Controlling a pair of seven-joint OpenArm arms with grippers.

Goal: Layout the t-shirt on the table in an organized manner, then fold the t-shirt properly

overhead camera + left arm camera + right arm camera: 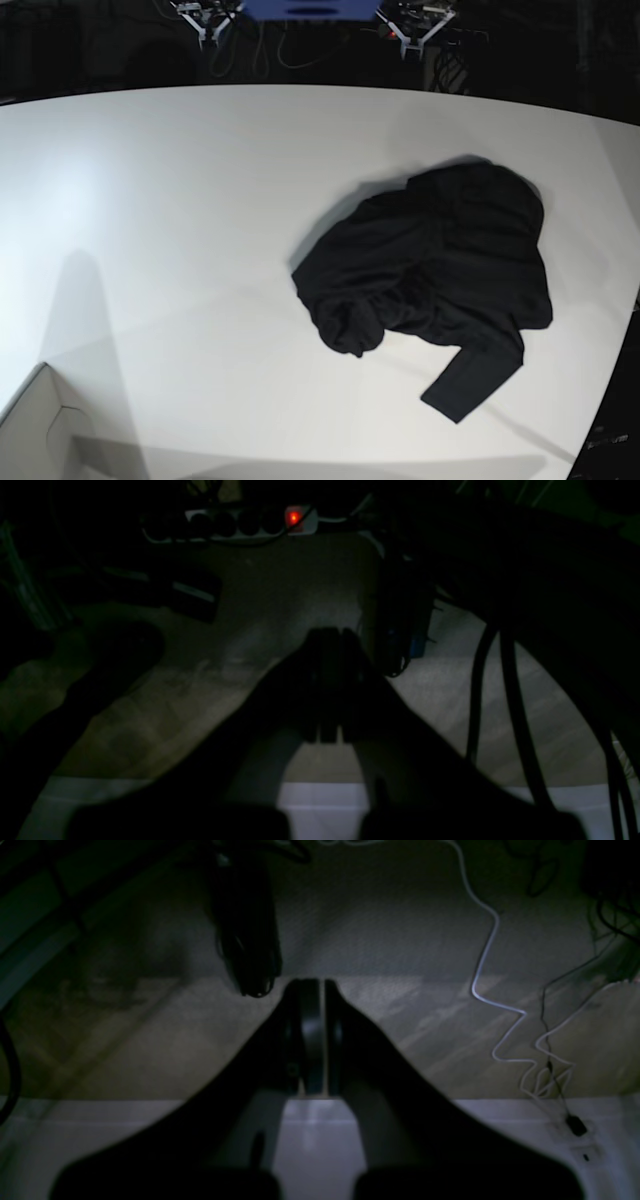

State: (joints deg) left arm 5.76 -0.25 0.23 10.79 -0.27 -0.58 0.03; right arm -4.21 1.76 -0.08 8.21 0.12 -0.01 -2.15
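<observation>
Only in base view we see t-shirt point(435, 275), crumpled near table point(180, 200) right edge; wrist views show left gripper point(327, 635) and right gripper point(312, 985), jaws together, well apart from it.

T-shirt point(440, 280) is black, plain, crumpled in a heap on the right half of my white tabletop point(180, 230). Not laid out. One sleeve sticks out flat toward the near edge; a bunched wad sits at the heap's left side. Tabletop edge curves.
</observation>
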